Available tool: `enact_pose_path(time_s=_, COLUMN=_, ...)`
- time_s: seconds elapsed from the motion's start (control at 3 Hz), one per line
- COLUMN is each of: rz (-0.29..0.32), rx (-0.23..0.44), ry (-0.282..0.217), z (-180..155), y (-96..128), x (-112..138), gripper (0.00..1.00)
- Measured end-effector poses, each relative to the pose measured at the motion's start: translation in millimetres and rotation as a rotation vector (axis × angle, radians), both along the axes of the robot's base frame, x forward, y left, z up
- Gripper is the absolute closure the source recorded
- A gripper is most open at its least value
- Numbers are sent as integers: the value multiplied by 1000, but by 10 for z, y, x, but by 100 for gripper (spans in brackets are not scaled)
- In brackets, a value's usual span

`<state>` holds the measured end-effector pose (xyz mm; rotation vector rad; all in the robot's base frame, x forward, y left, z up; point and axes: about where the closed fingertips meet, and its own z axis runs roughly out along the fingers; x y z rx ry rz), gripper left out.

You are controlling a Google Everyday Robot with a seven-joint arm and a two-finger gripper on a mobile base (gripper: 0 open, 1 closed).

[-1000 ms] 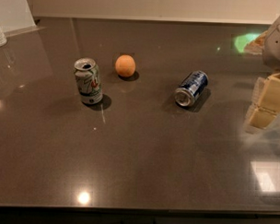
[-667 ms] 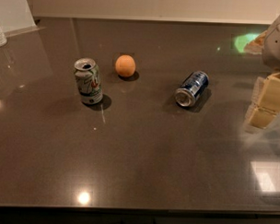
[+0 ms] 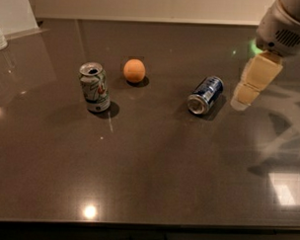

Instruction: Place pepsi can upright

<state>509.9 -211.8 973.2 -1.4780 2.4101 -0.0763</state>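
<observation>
The pepsi can (image 3: 205, 95), dark blue with silver ends, lies on its side on the dark table (image 3: 153, 161), its open end facing the front left. My gripper (image 3: 253, 81) hangs in the air to the right of the can, a little apart from it, with nothing in it. Its cream fingers point down and to the left.
A silver-white can with green and red markings (image 3: 95, 87) stands upright at the left. An orange ball (image 3: 134, 70) lies behind it towards the middle. A white object (image 3: 0, 37) sits at the far left edge. The table's front edge runs along the bottom.
My gripper has moved left towards the pepsi can. The cans and the ball have not moved.
</observation>
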Motion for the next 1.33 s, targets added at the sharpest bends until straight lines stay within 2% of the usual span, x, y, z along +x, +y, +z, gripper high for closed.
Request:
enact_pose_path(time_s=0.67, rz=-303, rx=50, ry=29, z=-146, y=32, x=652, gripper=0)
enact_pose_path(time_s=1.33, rz=-645, rx=83, ry=69, z=-458, y=20, x=918, gripper=0)
